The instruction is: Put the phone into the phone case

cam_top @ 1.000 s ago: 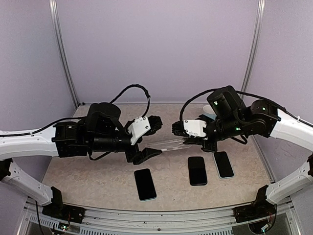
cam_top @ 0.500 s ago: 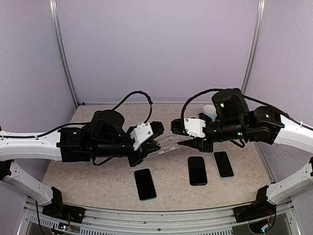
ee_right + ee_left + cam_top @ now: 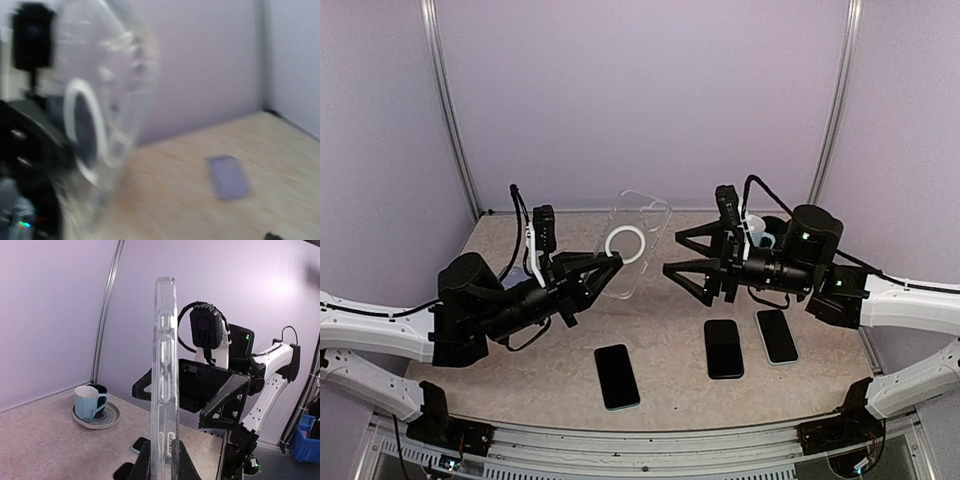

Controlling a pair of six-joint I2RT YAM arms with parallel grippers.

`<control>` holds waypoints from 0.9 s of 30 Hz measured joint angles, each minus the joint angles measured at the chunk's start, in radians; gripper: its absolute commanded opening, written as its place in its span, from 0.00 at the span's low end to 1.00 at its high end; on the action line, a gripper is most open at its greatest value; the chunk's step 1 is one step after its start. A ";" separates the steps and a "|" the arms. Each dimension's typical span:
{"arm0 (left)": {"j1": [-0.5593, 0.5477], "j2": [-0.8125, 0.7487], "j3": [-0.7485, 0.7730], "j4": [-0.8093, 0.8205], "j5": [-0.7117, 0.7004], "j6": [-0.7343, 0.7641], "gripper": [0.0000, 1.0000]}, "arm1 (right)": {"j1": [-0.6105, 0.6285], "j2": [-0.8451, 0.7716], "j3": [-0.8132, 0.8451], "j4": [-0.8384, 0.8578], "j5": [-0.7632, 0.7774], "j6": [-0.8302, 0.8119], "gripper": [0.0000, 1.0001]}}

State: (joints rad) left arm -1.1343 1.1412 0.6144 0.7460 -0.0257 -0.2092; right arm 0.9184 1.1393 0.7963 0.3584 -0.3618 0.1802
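Mid-air, case: clear plastic phone case with white ring (image 3: 640, 235) had changed claws.
Left claw (image 3: 608, 268): clamped on its long left side.
Right claw (image 3: 675, 252): let go, wide, empty; free for a black phone (image 3: 724, 348).

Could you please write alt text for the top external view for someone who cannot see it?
The left gripper holds a clear plastic phone case with a white ring above the beige table, and the open right gripper faces it. Three dark rectangular phones lie near the front.

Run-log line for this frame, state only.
left gripper: shut on clear case, held upright | right gripper: open, apart from case | phones: three flat on table
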 measured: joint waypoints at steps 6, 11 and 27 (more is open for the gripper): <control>0.001 0.047 0.000 0.099 0.051 -0.070 0.00 | 0.056 0.104 0.041 0.155 -0.101 0.112 0.36; 0.002 0.077 0.005 0.127 0.091 -0.095 0.00 | 0.065 0.131 0.076 0.200 -0.133 0.179 0.00; 0.093 0.091 0.242 -0.682 -0.424 -0.299 0.99 | -0.099 0.390 0.256 -0.549 -0.100 0.346 0.00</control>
State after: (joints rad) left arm -1.0409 1.2320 0.8562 0.0635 -0.4496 -0.5087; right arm 0.8196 1.5291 1.0527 -0.1905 -0.4622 0.5262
